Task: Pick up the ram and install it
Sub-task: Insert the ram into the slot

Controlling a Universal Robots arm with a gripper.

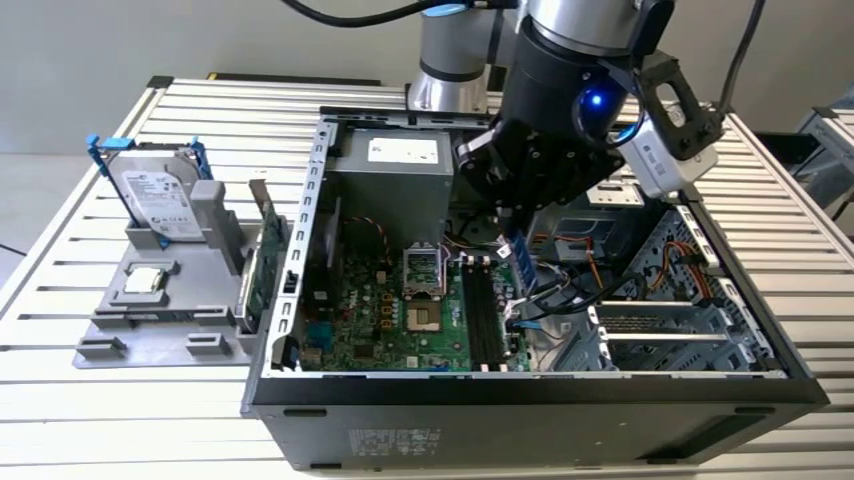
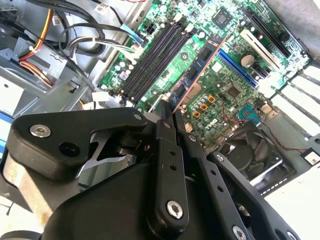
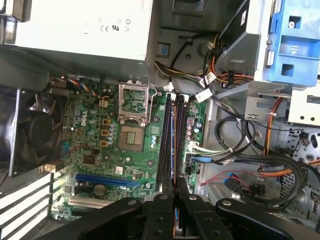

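One claw pinches the ram edge-on inside the open computer case, poised just above the motherboard's black memory slots on the bench.

Slatted metal table bearing open computer case and grey parts holder.

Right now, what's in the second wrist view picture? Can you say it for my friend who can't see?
The robot's black hand pinches a thin memory stick by one end and holds it over a green computer board. Long black memory slots lie on the board just beside the stick. A round black fan sits near the board's edge, and bundled wires run past the slots.
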